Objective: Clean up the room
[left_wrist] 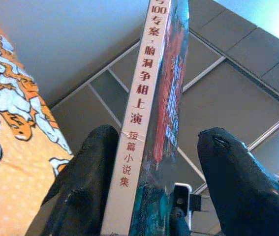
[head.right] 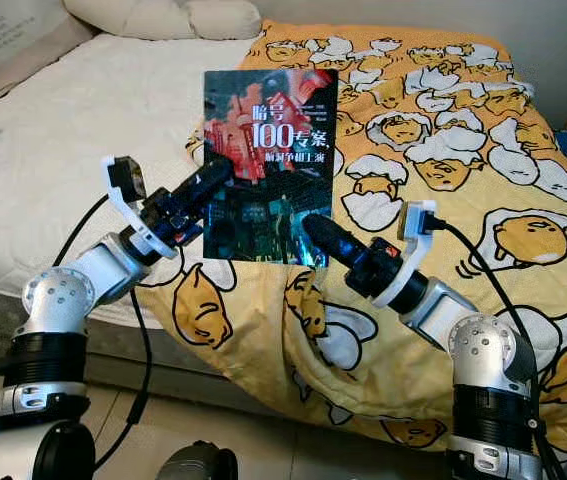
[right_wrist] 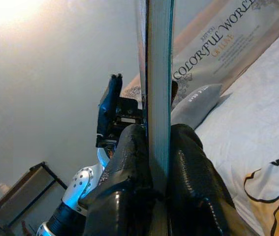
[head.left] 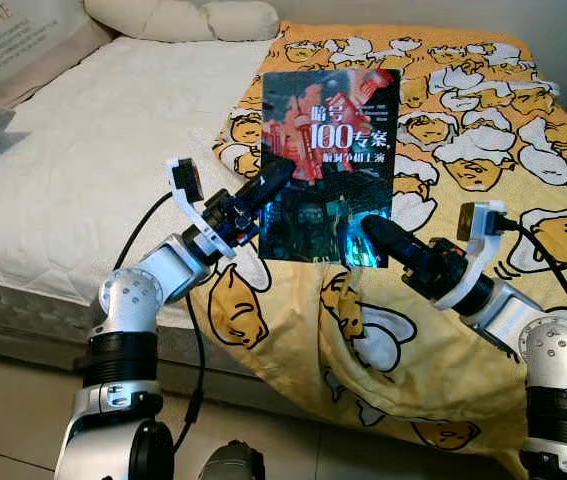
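Centre frame, a paperback book point(head.left: 329, 165) stands upright over the egg-print duvet point(head.left: 483, 150) — right gripper point(right_wrist: 160, 162) clamps its lower edge; left gripper point(left_wrist: 164, 172) straddles its spine, seemingly slightly apart.

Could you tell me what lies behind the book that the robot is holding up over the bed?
Behind the book lies the yellow egg-print blanket, with white mattress beside it. The right tool pinches its lower edge. The patch directly behind the cover is hidden.

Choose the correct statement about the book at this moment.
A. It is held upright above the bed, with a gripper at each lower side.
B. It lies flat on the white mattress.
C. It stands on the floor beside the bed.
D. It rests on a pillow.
A: the book stands upright over the yellow blanket, the right gripper clamped on its edge and the left gripper at its other side.
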Tool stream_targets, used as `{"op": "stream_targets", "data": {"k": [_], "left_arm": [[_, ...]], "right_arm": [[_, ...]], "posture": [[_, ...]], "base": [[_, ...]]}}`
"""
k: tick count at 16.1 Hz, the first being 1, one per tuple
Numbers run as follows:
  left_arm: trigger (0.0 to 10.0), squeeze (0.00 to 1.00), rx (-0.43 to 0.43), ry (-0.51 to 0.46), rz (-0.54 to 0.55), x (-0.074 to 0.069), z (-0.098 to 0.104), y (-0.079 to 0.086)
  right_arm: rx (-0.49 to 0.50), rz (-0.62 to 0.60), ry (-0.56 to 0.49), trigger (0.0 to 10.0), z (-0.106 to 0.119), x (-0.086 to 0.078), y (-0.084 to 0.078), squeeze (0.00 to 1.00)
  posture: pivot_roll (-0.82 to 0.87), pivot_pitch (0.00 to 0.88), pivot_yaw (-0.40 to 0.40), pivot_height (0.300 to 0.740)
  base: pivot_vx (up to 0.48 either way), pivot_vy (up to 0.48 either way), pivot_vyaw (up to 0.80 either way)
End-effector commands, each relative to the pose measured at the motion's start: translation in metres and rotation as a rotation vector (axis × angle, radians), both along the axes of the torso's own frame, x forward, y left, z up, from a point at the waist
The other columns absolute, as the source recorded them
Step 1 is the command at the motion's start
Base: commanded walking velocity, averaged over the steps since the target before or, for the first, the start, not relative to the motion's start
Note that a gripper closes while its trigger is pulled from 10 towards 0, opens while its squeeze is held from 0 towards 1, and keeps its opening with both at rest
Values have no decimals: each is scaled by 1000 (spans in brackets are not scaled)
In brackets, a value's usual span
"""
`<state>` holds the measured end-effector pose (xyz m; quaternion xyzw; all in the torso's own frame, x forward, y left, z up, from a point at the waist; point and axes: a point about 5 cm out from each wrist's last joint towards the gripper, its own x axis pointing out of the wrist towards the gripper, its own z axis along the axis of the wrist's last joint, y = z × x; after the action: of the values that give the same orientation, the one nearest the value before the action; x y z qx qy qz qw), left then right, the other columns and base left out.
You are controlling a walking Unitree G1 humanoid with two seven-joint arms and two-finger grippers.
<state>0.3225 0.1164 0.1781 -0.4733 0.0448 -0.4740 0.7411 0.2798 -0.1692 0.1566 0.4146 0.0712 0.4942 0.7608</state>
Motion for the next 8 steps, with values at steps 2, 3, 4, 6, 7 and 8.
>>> {"op": "stream_targets", "data": {"k": [2, 3, 4, 6, 7, 8], "left_arm": [[0, 0, 39, -21, 7, -1, 2, -2], [0, 0, 51, -12, 23, 0, -1, -2], [0, 0, 54, -10, 25, 0, -1, -2], [0, 0, 56, -12, 31, 0, -2, -1], [0, 0, 56, -13, 32, 0, -2, -1], [0, 0, 57, -15, 28, -1, -3, -1]], "right_arm": [[21, 16, -48, 0, 12, 2, 3, 0], [22, 15, -52, 0, 13, 3, 4, 0], [21, 15, -54, 0, 13, 3, 4, 0], [22, 15, -60, 0, 13, 3, 3, 0], [22, 14, -61, 0, 13, 3, 3, 0], [23, 14, -62, 0, 13, 2, 2, 0]], "posture": [[5, 0, 56, 740], [2, 0, 59, 740], [2, 0, 59, 740], [0, 0, 62, 740], [0, 0, 62, 740], [-2, 0, 64, 740]], "base": [[0, 0, 0], [0, 0, 0], [0, 0, 0], [0, 0, 0], [0, 0, 0], [0, 0, 0]]}}
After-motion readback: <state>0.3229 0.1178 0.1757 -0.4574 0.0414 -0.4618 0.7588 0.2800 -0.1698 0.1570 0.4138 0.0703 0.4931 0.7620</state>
